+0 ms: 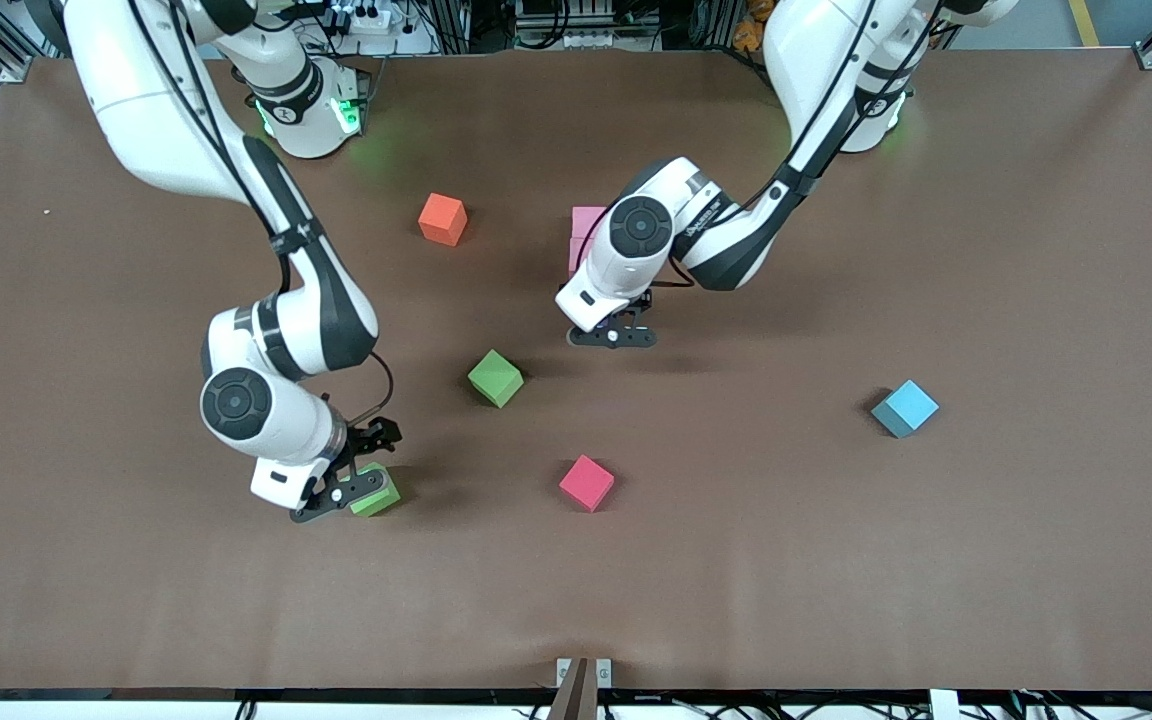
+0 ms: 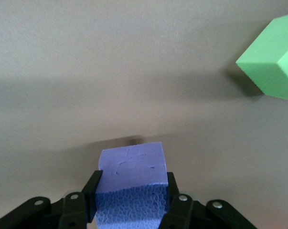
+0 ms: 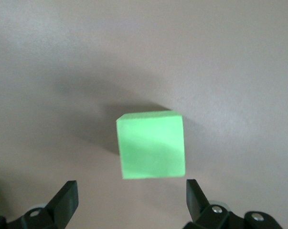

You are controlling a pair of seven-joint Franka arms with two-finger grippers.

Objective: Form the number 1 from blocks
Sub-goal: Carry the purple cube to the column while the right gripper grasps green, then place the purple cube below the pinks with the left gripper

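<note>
The blocks are mostly still scattered over the brown bench [image 1: 986, 560], so you have most of the figure left to build. By my reading, the only start on the 1 is the two light pink blocks [image 1: 586, 232] set one against the other near the middle of the bench, half hidden under the left arm.

Your left arm reaches down just beside that pair, on the side nearer the front camera. Its left hand [image 1: 613, 336] is pinched on the purple block [image 2: 131, 179], which sits between the two fingers just above the bench; it looks meant for the next place in the line.

Your right arm is low at its own end of the bench, and the right hand [image 3: 129, 202] hangs spread wide over a green block [image 3: 151, 144], fingers on either side and not yet touching it.

Lying loose:
- the second green block [image 1: 495, 378], between the two hands
- the red-pink block [image 1: 587, 482], nearer the camera
- the orange block [image 1: 443, 219], toward the bases
- the light blue block [image 1: 905, 408], well apart toward the left arm's end

So six blocks are still to be placed.
</note>
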